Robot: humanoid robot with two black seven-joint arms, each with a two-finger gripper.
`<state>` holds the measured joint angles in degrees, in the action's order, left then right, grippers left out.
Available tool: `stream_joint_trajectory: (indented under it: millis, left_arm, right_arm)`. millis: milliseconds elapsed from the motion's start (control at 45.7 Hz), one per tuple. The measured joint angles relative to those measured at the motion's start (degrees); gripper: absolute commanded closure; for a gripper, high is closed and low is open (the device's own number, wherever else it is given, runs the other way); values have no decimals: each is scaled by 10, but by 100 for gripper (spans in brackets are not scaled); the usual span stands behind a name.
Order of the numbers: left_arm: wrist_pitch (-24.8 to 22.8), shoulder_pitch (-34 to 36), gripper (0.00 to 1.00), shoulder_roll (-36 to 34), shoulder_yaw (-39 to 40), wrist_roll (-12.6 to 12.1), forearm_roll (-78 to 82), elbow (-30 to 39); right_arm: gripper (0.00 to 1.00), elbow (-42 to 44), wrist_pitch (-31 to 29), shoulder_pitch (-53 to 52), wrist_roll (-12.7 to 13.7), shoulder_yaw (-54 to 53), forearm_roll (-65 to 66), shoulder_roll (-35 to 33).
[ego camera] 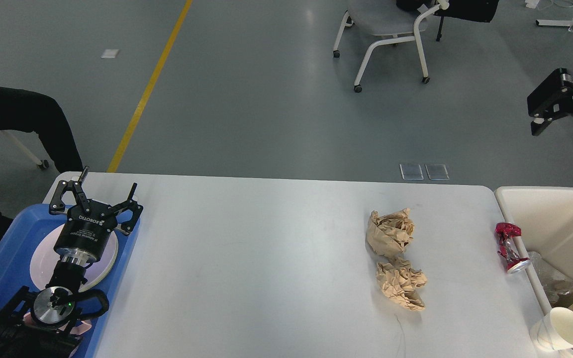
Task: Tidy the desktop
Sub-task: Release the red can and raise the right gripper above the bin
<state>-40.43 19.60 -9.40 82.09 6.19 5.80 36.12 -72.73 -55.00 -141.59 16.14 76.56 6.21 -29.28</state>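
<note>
White desktop bears two crumpled brown papers one behind the other.

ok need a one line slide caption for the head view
Open left gripper over the blue tray; paper wads wait on the desktop, a crushed can and a cup at its right edge.

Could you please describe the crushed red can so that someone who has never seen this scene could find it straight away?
Start at the desktop, the wide white table, and follow it to its right edge, where a beige bin stands against it. The crushed red can lies right at that edge beside the bin's wall. It is the only red, shiny metal item; the two brown paper wads to its left are dull and crumpled.
</note>
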Motion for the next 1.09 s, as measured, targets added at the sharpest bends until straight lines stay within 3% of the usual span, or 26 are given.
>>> stream_joint_trajectory:
  millis: [591, 898, 1095]
  left_arm:
    - [0, 0, 4, 0, 0, 0, 0, 0]
    - [0, 0, 4, 0, 0, 0, 0, 0]
    - [0, 0, 4, 0, 0, 0, 0, 0]
  right_arm:
    - [0, -32, 0, -15, -4, 5, -84, 0]
    - [0, -100, 0, -98, -3, 51, -96, 18]
    - [6, -99, 0, -86, -6, 75, -75, 10]
